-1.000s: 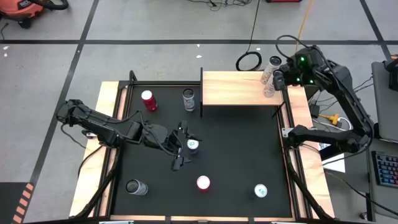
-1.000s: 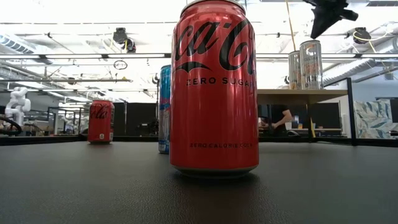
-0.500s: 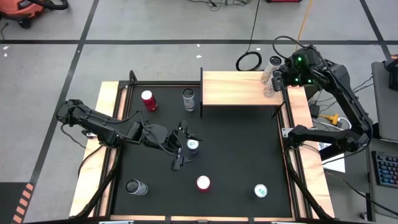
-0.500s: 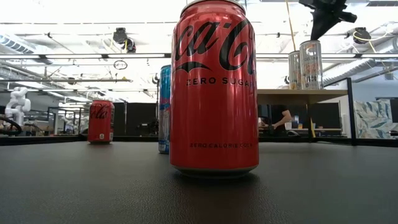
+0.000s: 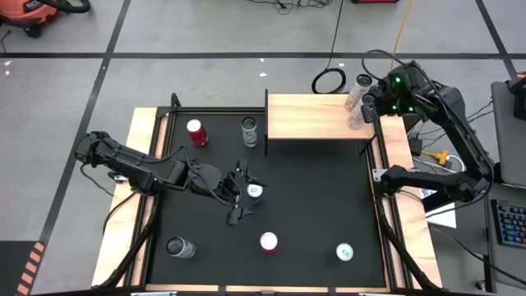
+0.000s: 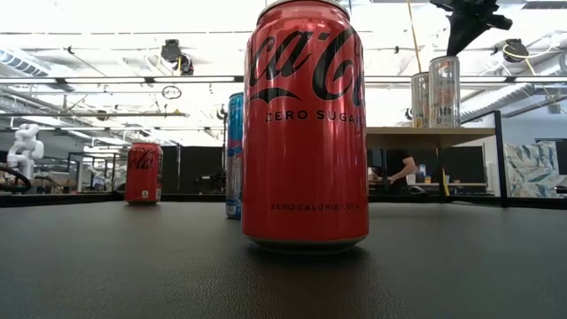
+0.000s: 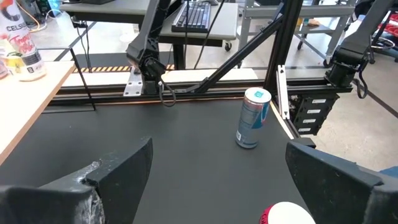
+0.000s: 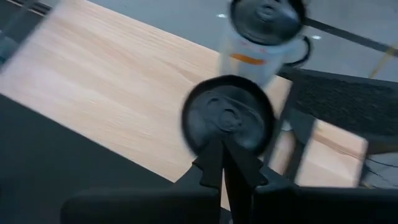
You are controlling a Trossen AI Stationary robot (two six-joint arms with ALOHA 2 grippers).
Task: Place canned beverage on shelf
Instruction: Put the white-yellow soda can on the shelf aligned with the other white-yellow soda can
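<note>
The pale-wood shelf (image 5: 316,117) stands at the table's far right on black supports. Two cans (image 5: 362,85) (image 5: 355,115) stand upright on its far right corner, also seen in the low view (image 6: 443,91). My right gripper (image 5: 370,103) (image 8: 225,163) is shut and hovers a little above them, pointing down at the nearer can's top (image 8: 229,118). My left gripper (image 5: 240,194) is open, high over the table's middle. A can (image 5: 255,191) shows below it in the high view. The left wrist view shows nothing between its fingers (image 7: 112,177).
More cans stand upright on the black table: a red one (image 5: 196,131) and a silver one (image 5: 249,130) at the far side, and a silver one (image 5: 179,247), a red one (image 5: 269,242) (image 6: 306,124) and a blue-and-silver one (image 5: 343,252) (image 7: 254,118) at the near side.
</note>
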